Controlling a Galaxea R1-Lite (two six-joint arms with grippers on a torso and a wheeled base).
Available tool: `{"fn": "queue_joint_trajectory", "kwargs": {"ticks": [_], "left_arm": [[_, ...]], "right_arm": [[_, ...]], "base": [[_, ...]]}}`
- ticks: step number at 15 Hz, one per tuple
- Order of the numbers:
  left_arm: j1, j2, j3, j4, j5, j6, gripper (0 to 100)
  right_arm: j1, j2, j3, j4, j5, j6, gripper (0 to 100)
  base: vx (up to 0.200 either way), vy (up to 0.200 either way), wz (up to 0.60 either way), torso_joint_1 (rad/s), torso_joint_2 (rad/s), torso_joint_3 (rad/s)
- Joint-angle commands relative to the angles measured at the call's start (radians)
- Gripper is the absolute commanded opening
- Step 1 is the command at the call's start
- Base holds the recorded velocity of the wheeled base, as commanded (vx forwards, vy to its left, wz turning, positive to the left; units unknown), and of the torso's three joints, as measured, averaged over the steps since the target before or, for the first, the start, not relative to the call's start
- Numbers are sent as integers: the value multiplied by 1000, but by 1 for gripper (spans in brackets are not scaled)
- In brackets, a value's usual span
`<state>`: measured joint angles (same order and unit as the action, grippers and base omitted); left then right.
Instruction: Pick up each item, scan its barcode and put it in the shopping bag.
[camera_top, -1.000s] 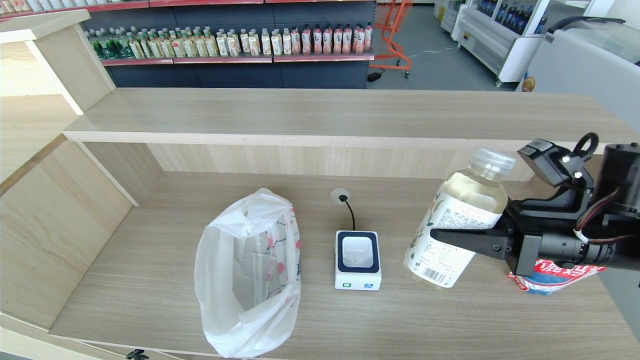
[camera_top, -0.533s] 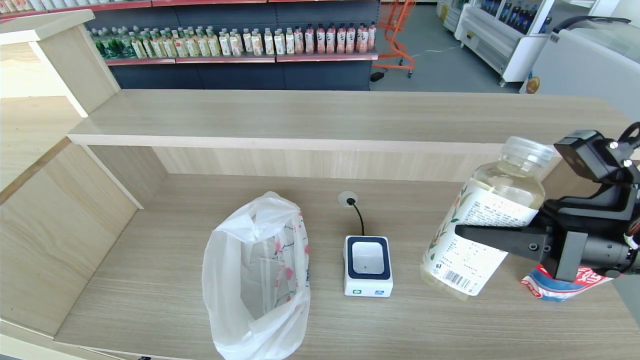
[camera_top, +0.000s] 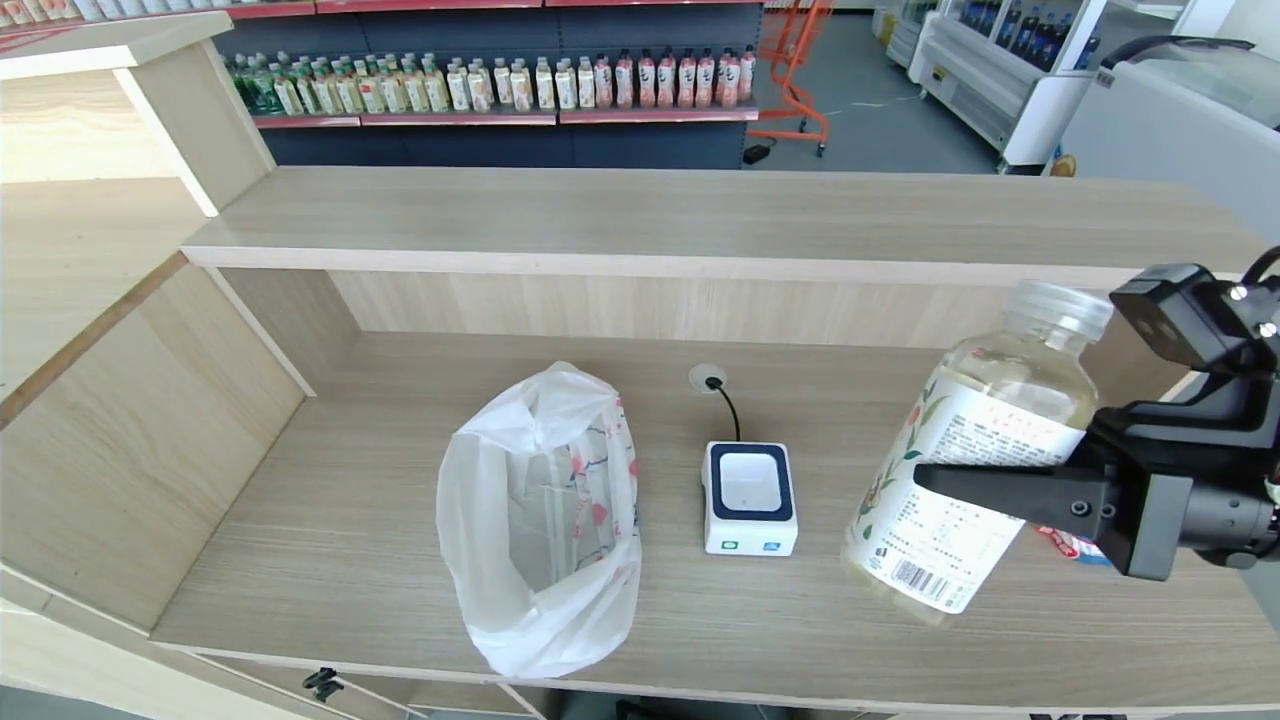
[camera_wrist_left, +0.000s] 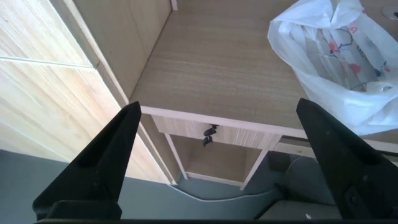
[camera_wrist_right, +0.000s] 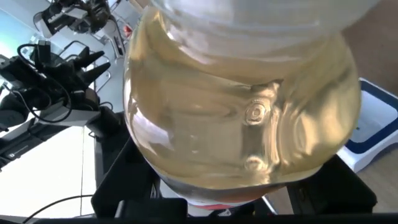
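A clear bottle (camera_top: 985, 440) of pale yellow drink with a white floral label hangs tilted above the counter's right side, barcode near its lower end, facing front. My right gripper (camera_top: 940, 470) is shut on its label from the right. The bottle (camera_wrist_right: 242, 106) looms close in the right wrist view. A white and navy barcode scanner (camera_top: 750, 495) lies flat to the bottle's left, and the scanner (camera_wrist_right: 376, 124) peeks past the bottle. An open white shopping bag (camera_top: 545, 520) stands left of the scanner. My left gripper (camera_wrist_left: 219, 112) is open, off the counter's front edge near the bag (camera_wrist_left: 336, 56).
A red and blue snack packet (camera_top: 1075, 545) lies on the counter behind my right gripper. The scanner's black cable (camera_top: 728, 405) runs to a grommet at the back. A raised shelf (camera_top: 700, 215) spans the back, and a wooden side wall (camera_top: 150, 440) closes the left.
The head camera has shifted, sliding the whole scene. Relative to the scanner, the bottle in my right gripper has drifted slightly right and nearer the front.
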<state>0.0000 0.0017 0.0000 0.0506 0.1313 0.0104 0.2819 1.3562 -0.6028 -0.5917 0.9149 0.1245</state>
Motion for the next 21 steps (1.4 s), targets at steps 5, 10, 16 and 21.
{"fn": "queue_joint_trajectory", "kwargs": {"ticks": [5,10,16,21], "left_arm": [[0,0,0,0,1,0,100],[0,0,0,0,1,2,100],[0,0,0,0,1,0,100],[0,0,0,0,1,0,100]], "right_arm": [[0,26,-8,0,-2,0,0],[2,90,-43,0,-7,0,0],[62,281,-180,-8,-255,0,0],[166,426,-285,-17,-384,-8,0]], "base": [[0,80,0,0,2,1],[0,160,0,12,6,0],[0,0,0,0,0,0],[0,0,0,0,0,0]]}}
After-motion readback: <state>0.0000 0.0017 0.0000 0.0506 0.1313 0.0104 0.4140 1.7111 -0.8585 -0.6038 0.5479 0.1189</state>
